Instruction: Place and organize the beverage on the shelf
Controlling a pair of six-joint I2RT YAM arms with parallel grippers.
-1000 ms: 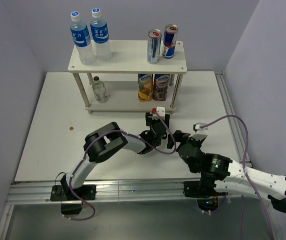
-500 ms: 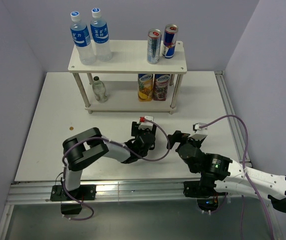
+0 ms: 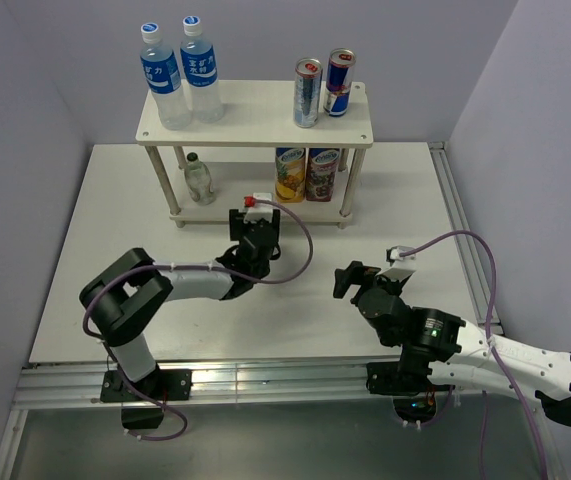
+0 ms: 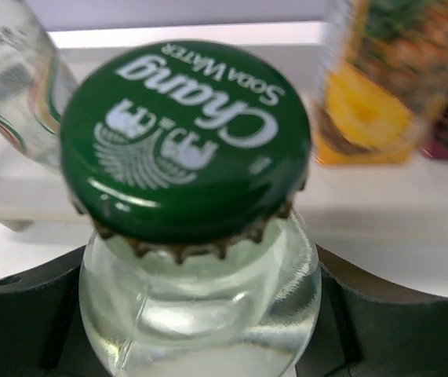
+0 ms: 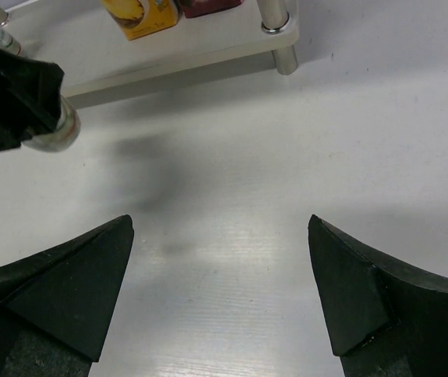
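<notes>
Just in front of the shelf point(image 3: 255, 118), near the middle of its lower board, the left claw point(image 3: 256, 238) is clamped on a glass soda bottle point(image 4: 200, 314). The bottle is not on the shelf yet. The right claw point(image 5: 220, 236) sits well back from the shelf, over the worktop point(image 3: 105, 260). Its two fingers are wide apart and hold nothing.

What could go wrong? I think the free spot on the lower board is tight. A small clear bottle point(image 3: 198, 178) stands at the left end. A pineapple carton point(image 3: 290, 175) and a purple carton point(image 3: 322, 173) stand side by side at the right end. If the soda bottle goes in crooked, it may knock one of them over. If it comes in too high, its top could bump the edge of the top board. Glass is smooth, so it might slip in the grip. If it is let go while tilted, it could tip and roll.

On the bottle, the green cap point(image 4: 184, 141) says "Chang" in big white letters and "SODA WATER" in small ones. On the top board, the corner water bottle point(image 3: 161, 78) and the second water bottle point(image 3: 201, 72) have blue labels with white writing, too small to read. The silver can point(image 3: 307, 93) and the blue and red can point(image 3: 340, 83) are also too small to read, and the writing on the cartons is a blur
</notes>
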